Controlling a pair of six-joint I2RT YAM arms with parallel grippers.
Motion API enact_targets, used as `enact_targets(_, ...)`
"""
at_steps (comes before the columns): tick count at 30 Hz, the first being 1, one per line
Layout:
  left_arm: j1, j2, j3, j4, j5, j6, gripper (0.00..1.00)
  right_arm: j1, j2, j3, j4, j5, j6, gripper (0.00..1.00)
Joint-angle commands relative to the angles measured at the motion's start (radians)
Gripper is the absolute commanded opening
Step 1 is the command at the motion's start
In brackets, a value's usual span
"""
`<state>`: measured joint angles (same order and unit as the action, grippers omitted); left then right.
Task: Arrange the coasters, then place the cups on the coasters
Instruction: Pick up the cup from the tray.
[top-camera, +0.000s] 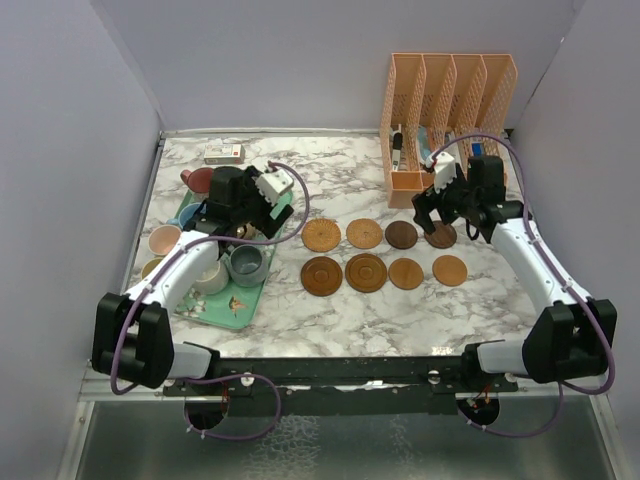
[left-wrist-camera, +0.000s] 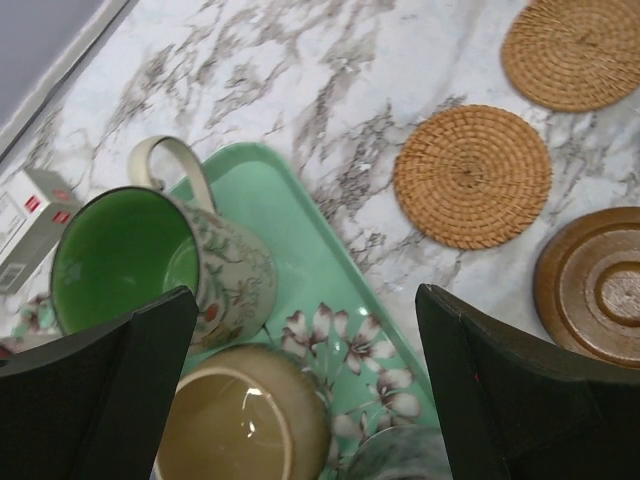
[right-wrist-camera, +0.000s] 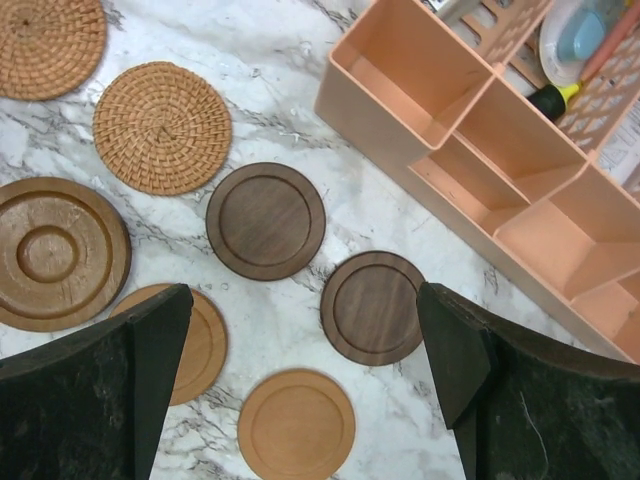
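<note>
Organizer (top-camera: 440, 100) stands just beyond the wide-open, empty right tool (right-wrist-camera: 305, 320); left tool (left-wrist-camera: 305, 300) gapes empty above tray (left-wrist-camera: 300, 240) cups (left-wrist-camera: 235, 280).

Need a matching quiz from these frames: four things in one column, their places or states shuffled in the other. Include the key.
Things:
1. green-lined mug
2. woven coaster
3. dark coaster
4. right gripper

Places or states:
A. open, above the coasters
B. on the mint tray
C. far row, end nearest the tray
D. far row, end nearest the peach organizer

Pairs: 1-B, 2-C, 3-D, 4-A
</note>
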<state>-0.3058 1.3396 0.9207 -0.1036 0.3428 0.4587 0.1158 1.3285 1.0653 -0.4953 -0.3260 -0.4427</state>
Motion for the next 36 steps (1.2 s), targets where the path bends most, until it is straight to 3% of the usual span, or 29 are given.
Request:
enact_targets(1,0.081,-0.046,0.055,-0.003,-0.015,-0.102,0.96,-0.004,-0.008,-0.025,0.034,-0.114,0.042,1.00)
enact_targets(11,0.235,0.028,0.148,-0.072,-0.001,-0.205,0.99,-0.004,-0.089,-0.091,0.066,-0.116,0.042,1.00)
enact_targets(23,0.285,0.118,0.280,-0.153,-0.041,-0.197,0.97,-0.004,-0.109,-0.085,0.049,-0.167,0.047,1.00)
enact_targets(36,0.312,-0.049,0.238,-0.501,-0.034,0.087,0.94,-0.004,-0.109,-0.088,0.033,-0.166,0.014,0.99)
